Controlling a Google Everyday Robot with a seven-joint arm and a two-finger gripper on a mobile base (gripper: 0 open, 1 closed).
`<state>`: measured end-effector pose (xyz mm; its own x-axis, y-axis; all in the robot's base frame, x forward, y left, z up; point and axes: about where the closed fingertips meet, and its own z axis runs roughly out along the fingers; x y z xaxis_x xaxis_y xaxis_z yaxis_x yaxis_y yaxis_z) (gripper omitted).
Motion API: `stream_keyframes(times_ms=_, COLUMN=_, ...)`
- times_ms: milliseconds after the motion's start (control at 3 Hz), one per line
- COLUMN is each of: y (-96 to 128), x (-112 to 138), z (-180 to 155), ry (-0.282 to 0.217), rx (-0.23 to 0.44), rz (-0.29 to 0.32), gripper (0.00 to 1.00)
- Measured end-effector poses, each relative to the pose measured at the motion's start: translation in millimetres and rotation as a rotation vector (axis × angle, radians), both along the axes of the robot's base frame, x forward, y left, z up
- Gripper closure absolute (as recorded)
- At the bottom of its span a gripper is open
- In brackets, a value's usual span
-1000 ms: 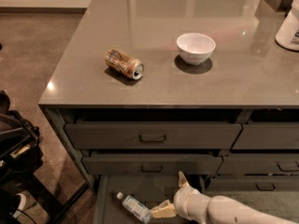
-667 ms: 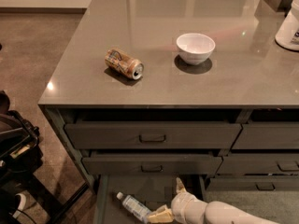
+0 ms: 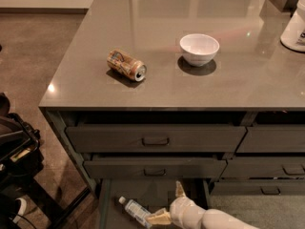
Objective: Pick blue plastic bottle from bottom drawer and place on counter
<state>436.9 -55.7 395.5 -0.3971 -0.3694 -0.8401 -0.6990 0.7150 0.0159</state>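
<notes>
The blue plastic bottle (image 3: 135,208) lies on its side on the floor of the open bottom drawer (image 3: 143,192), cap towards the left wall. The gripper (image 3: 164,202) is down in the drawer just beside it, spread wide and holding nothing, one finger by the bottle's base. Lying loose, the bottle could roll or skid away if that finger nudges it before closing. On the way up it might catch the drawer above, short of the table (image 3: 95,75).

blue plastic bottle (image 3: 135,209) in bottom drawer (image 3: 138,191) | gripper (image 3: 168,204) just right, perhaps touching
</notes>
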Motion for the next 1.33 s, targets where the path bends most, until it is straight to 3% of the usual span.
stream_keyframes(times_ms=333, y=21.8, x=16.6, z=-42.2, ry=-0.034, rx=0.048, rz=-0.001, gripper=0.00)
stream_keyframes(times_ms=667, y=40.4, x=2.6, z=-68.2, ry=0.013, rx=0.103, rz=-0.012, gripper=0.00)
stream_keyframes(times_ms=1000, y=40.7, x=2.3, z=-68.2, ry=0.013, rx=0.104, rz=-0.012, gripper=0.00)
stream_keyframes(times_ms=1333, y=59.9, x=6.8, z=-100.0, ry=0.048, rx=0.091, rz=-0.026, gripper=0.00)
